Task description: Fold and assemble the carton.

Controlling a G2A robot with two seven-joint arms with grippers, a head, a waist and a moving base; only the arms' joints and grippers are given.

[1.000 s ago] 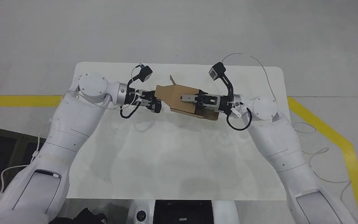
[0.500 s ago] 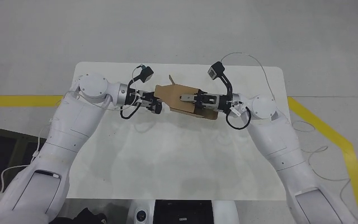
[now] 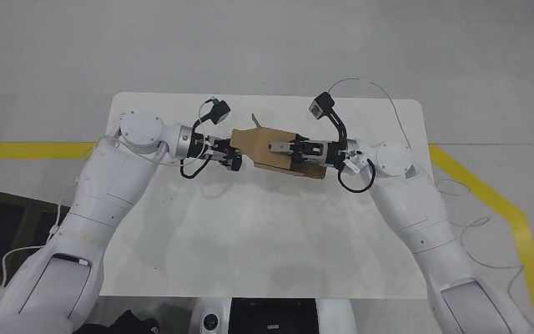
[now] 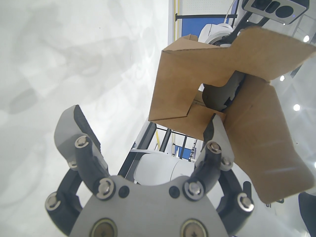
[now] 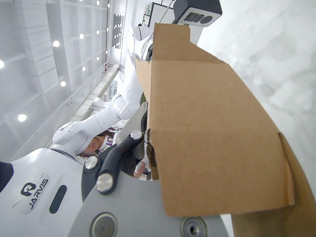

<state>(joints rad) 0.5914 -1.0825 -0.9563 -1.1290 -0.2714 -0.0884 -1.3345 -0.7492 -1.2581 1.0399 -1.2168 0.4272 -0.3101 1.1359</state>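
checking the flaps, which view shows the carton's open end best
Left wrist view: it looks into the open end of the carton, flaps spread. Top view: small, from above. Right wrist view: an outer wall.

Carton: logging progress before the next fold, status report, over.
Left hand open, one finger at carton flap. Right hand shut on carton, flaps not closed. No obstruction seen.

The carton (image 3: 260, 142) is brown cardboard, folded only part way into a box shape. It is over the far middle of the white worktop (image 3: 250, 242), with its long side running left to right. The end walls are not closed. Its flaps (image 4: 269, 50) stick out at different slants. The right tool (image 3: 275, 148) grips one wall.
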